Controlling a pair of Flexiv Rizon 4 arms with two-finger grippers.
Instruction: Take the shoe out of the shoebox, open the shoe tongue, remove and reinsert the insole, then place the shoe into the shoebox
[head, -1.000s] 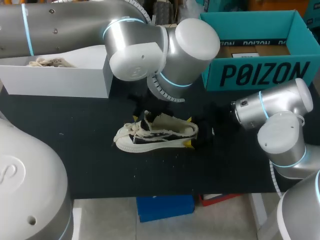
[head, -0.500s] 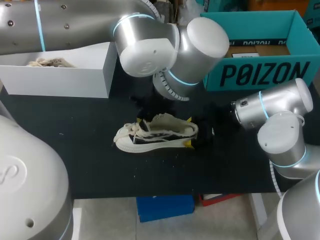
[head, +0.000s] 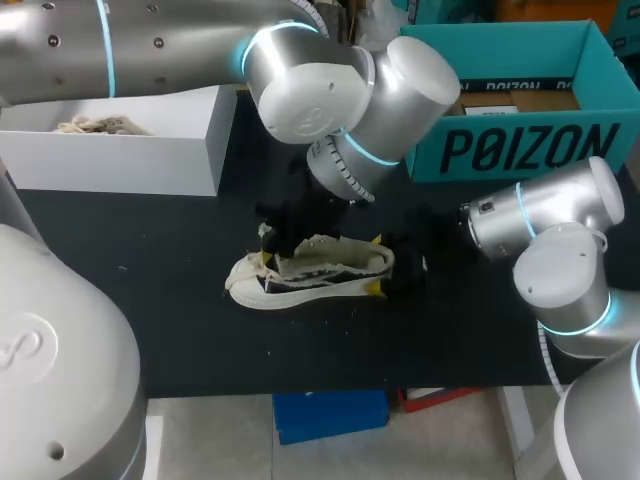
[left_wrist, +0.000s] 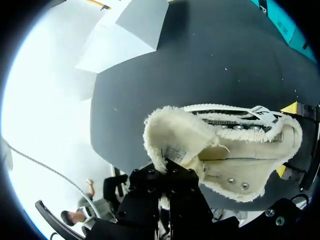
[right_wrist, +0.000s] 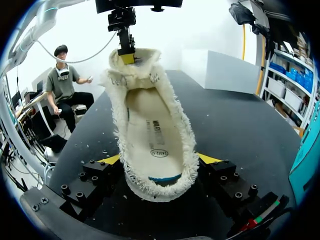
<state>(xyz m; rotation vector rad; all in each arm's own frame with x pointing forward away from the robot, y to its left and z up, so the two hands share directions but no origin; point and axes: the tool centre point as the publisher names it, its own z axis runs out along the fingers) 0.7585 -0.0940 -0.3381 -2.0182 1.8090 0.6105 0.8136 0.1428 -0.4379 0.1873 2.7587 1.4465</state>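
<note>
step: opening the cream fleecy tongue (left_wrist: 172, 132) | right gripper (right_wrist: 160, 160): clamps both sides of heel of cream-and-black frayed canvas sneaker (head: 312, 272) on black tabletop (head: 160, 310), outside teal cardboard shoebox (head: 425, 110) | left gripper (head: 267, 238): pinches tongue, raised | next: probably needs tongue held back; printed cream insole (right_wrist: 152, 130) edge gripped

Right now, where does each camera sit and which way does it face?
Head: above, behind; looks down on black table, silver left arm, right arm, cream frayed canvas shoe.
Left wrist: along left gripper, shut on the shoe's tongue.
Right wrist: along right gripper, shut on its heel, looking into the shoe.
Shared: all show the shoe.
</note>
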